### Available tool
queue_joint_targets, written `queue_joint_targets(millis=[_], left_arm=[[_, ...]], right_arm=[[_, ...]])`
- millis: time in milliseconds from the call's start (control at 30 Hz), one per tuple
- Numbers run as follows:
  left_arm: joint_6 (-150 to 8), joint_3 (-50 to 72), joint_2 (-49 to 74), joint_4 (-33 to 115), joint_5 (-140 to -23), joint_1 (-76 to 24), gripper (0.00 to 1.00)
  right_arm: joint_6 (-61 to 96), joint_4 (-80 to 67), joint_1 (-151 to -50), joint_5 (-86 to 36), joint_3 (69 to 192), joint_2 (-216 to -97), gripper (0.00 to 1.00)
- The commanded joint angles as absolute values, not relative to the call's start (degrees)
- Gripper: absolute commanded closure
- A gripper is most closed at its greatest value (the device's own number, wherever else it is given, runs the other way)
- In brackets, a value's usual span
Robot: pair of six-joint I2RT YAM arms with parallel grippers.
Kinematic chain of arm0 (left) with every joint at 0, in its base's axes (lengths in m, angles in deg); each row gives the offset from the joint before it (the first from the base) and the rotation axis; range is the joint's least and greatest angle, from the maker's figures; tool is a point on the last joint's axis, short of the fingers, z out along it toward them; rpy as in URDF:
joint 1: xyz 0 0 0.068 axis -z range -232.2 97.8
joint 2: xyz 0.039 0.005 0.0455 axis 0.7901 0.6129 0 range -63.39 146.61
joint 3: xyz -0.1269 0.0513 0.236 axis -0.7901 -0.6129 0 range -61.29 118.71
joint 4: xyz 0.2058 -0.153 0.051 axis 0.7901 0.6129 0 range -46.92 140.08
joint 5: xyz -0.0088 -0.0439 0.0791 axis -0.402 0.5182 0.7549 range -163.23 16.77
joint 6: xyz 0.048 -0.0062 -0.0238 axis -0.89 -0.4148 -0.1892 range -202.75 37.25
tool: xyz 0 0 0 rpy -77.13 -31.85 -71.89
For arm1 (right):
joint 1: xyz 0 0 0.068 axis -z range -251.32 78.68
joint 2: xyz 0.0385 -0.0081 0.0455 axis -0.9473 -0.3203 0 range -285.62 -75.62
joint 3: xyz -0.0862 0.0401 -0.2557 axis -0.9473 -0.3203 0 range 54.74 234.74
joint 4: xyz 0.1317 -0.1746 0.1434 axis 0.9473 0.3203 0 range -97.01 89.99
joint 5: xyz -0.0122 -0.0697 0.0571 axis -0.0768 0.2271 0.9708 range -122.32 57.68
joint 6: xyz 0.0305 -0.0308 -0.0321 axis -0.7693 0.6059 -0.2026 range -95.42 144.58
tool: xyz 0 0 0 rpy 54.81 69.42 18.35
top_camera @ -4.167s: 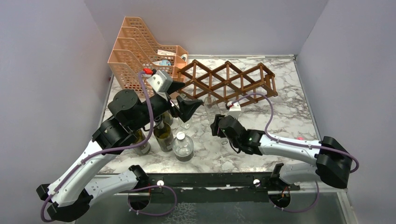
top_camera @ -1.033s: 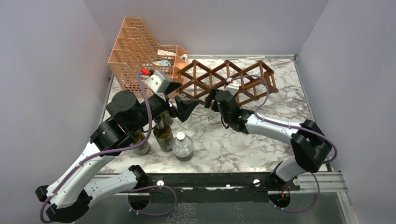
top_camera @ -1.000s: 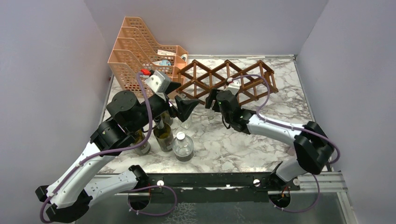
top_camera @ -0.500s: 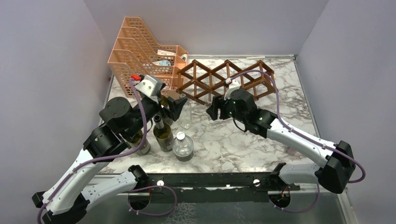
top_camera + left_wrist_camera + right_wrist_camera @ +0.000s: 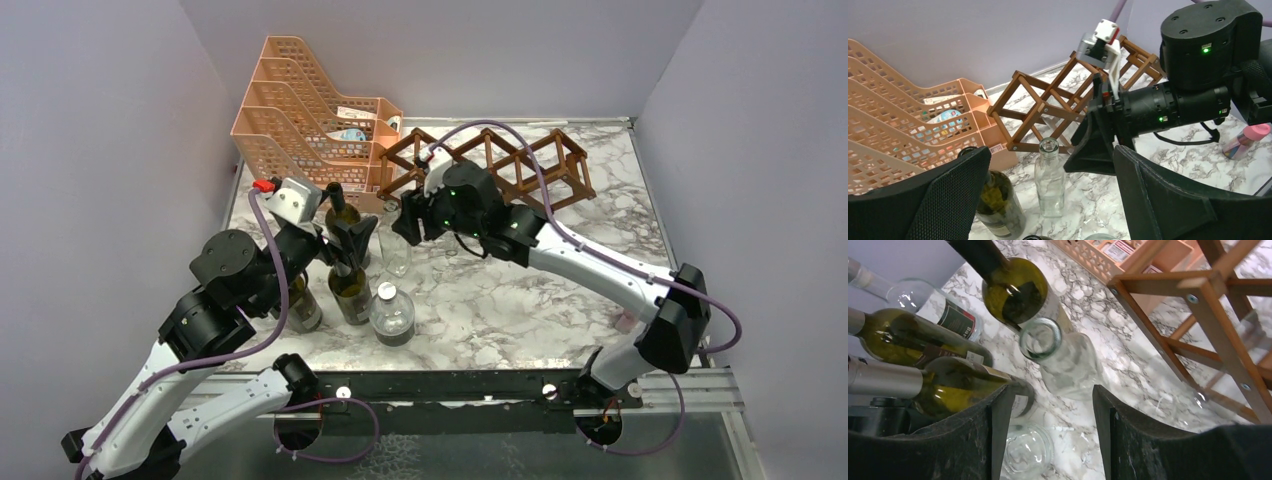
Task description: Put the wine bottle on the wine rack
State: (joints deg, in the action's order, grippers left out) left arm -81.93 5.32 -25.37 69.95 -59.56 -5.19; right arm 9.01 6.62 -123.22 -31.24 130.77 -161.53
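Marble tabletop, boxed in by pale lilac walls. Nearest me, at the front left, a capped clear bottle stands just beside a cluster of green wine bottles, all of them upright on the marble. The left gripper hangs over that cluster with its jaws spread wide and nothing between them. A little farther in, an uncorked clear bottle stands upright by itself, in front of the rack and apart from it. The right gripper is poised beside its neck with the jaws partway apart. The neck sits beyond the fingertips, ungripped, so that gripper carries nothing. Behind it the wooden wine rack rests on the marble, and one clear bottle lies in it; every other bottle stands on the table in front of it. An orange file tray stands at the far left, just beside the rack's left end.
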Motion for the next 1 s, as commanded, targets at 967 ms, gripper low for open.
queue_joint_targets(millis=[967], left_arm=[[-77.9,6.3,-24.2,74.5,-61.2,-5.0,0.01]], right_arm=[[25.2,-1.7,-127.4,-34.9,135.4,-170.5,0.47]])
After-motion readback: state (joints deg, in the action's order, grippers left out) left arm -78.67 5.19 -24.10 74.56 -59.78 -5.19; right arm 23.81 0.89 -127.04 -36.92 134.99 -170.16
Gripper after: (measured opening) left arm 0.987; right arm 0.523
